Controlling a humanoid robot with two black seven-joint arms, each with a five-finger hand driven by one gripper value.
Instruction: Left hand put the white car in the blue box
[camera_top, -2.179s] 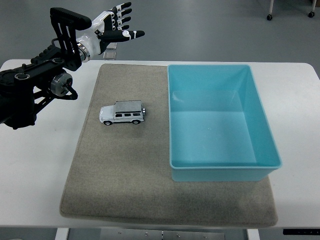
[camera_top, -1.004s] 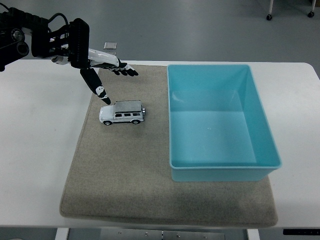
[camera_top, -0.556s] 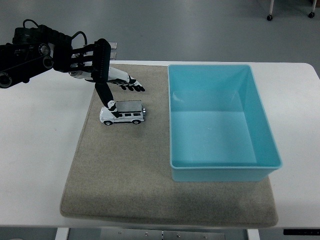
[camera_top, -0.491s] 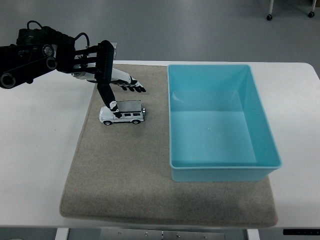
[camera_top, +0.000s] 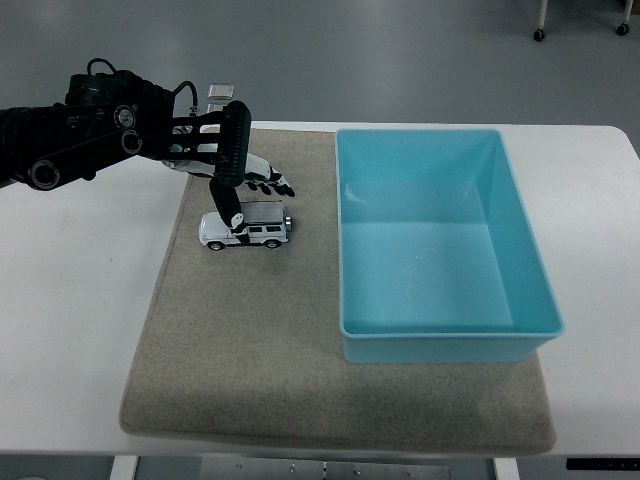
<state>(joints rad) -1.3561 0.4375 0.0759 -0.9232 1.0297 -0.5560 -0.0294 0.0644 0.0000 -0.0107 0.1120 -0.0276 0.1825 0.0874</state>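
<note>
White car (camera_top: 246, 227) is sitting on the mat (camera_top: 250, 330) left of the box (camera_top: 440, 245), and I'm hovering my left hand (camera_top: 245, 185) over it, fingers spread, nothing gripped.

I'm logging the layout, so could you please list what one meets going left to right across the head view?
Black left arm → left hand over the white car → blue box, with the grey mat beneath.

white table (camera_top: 70, 300), rounded corners, filling most of the frame | beige-grey felt mat (camera_top: 240, 340) lying flat across the table's middle, front edge near the table's near edge | small clear plastic piece (camera_top: 221, 93) past the mat's far-left corner | grey floor (camera_top: 400, 50) beyond | caster wheels (camera_top: 540, 34) at top right
</note>
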